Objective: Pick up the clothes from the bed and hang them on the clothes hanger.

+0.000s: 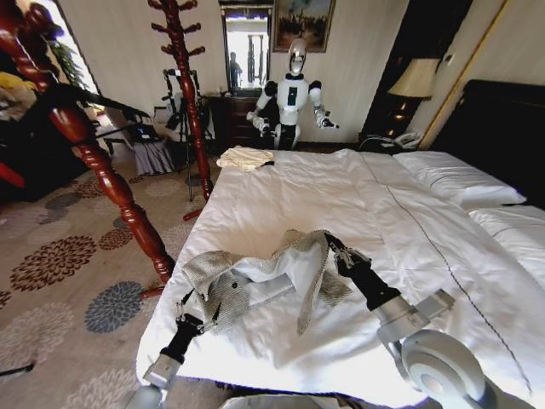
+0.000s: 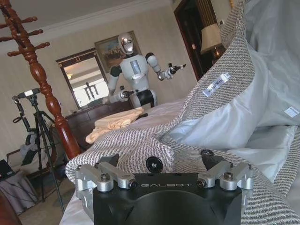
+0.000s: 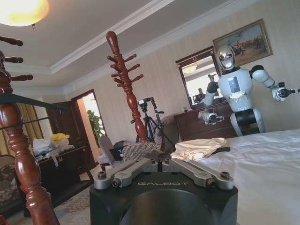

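- White bedding covers the bed (image 1: 409, 281), which stands on a floral carpet (image 1: 60, 264) in a room with striped walls; its pillows (image 1: 456, 183) lie ahead of the right gripper, by the dark headboard (image 1: 502, 136).
- Both arms reach over the near edge of the bed, 1 at each side of the clothes (image 1: 260, 277).
- The clothes, a grey-beige knitted jacket with pale lining, lie crumpled on the duvet between the 2 grippers, partly raised into a peak.
- The left gripper (image 1: 197, 311) is at the jacket's near left edge. In the left wrist view its fingers (image 2: 104, 174) stand apart with knitted fabric (image 2: 140, 150) bunched between and in front of them; whether they pinch the cloth cannot be told.
- The right gripper (image 1: 336, 251) meets the jacket's raised right side; in the head view the cloth drapes down from its tip. In the right wrist view its fingers (image 3: 140, 169) are drawn together.
- A reddish-brown wooden coat stand (image 1: 111, 183) rises just left of the left gripper, beside the bed.
- A second coat stand (image 1: 189, 94) stands farther off, past the bed's far left corner.
- A small cream folded cloth (image 1: 243, 158) lies on the far end of the bed, well beyond both grippers.
- Beyond it a white humanoid robot (image 1: 291, 98) stands before a dresser and mirror (image 1: 247, 47).
- A lamp (image 1: 415, 81) stands to the right of that robot.
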Robot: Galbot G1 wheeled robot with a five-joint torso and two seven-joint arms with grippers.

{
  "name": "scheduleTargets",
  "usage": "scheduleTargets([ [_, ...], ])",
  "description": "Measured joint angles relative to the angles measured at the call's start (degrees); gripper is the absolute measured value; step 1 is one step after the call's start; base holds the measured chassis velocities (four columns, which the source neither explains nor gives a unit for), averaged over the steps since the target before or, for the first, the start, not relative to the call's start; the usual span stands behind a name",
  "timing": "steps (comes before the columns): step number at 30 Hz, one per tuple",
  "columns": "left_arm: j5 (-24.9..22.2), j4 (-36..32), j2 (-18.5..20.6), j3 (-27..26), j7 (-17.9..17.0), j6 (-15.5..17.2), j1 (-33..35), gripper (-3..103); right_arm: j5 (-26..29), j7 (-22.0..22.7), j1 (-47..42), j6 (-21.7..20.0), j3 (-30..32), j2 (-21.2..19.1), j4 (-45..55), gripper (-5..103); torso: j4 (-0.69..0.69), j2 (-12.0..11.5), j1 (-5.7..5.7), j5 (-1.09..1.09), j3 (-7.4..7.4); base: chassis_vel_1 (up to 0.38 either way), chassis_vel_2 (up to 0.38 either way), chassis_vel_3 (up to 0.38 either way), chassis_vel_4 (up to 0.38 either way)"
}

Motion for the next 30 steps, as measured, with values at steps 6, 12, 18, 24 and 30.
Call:
scheduleTargets([
  [6,1.67,1.62,-2.37,1.44,-0.06,-0.3,-2.47,92,-0.32,0.0,-0.44,0.0,0.06,0.05,0.13,0,0.0,0.0,0.0,0.0,0.0,0.0,0.0,0.0,0.0],
  [12,3.72,3.12,-2.97,1.85,-0.46,-0.46,-3.08,71,-0.46,0.0,-1.03,0.0,0.36,0.17,0.45,0,0.0,0.0,0.0,0.0,0.0,0.0,0.0,0.0,0.0],
  [18,3.6,3.12,-2.24,1.3,-0.65,-0.71,-2.85,48,-0.6,0.0,-1.0,0.01,0.45,0.26,0.37,0,0.0,0.0,0.0,0.0,0.0,0.0,0.0,0.0,0.0],
  [24,3.29,2.09,-1.67,1.13,-0.61,-1.23,-1.34,45,-0.81,0.0,-0.97,0.01,0.33,0.47,0.17,0,0.0,0.0,0.0,0.0,0.0,0.0,0.0,0.0,0.0],
  [30,3.35,2.66,-1.56,0.97,-0.55,-1.35,-1.39,67,-0.81,0.01,-0.88,0.01,0.34,0.59,0.11,0,0.0,0.0,0.0,0.0,0.0,0.0,0.0,0.0,0.0],
])
